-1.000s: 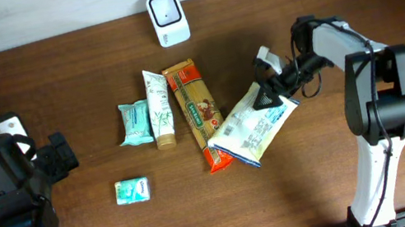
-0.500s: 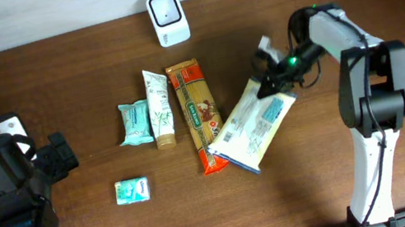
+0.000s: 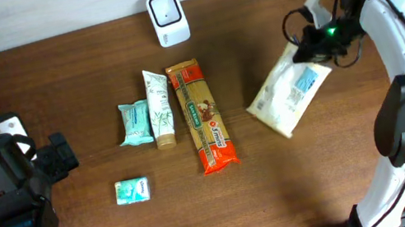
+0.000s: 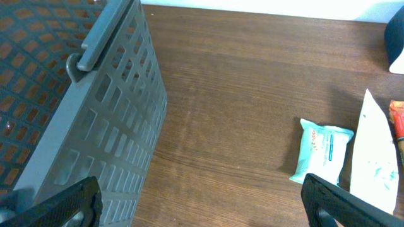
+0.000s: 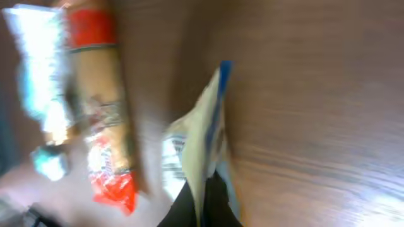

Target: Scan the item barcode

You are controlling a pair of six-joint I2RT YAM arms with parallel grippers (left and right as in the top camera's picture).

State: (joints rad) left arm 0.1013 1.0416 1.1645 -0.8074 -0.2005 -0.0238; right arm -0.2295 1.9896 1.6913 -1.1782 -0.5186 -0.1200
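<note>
At the near edge, beside the grey basket, the left claw hangs spread wide and empty, likely parked out of the way. Further in, a small green packet lies alone. Beyond it a wipes pack, a white tube and a pasta packet lie side by side on the bench, apparently awaiting their turn. To the right, the right claw is pinched tight on the top edge of the white pouch. The pouch hangs tilted, seemingly off the wood, probably so its printed face can be turned. That arm reaches out long, wrist bent inward. The scanner stands at the far edge, well apart from the pouch.
</note>
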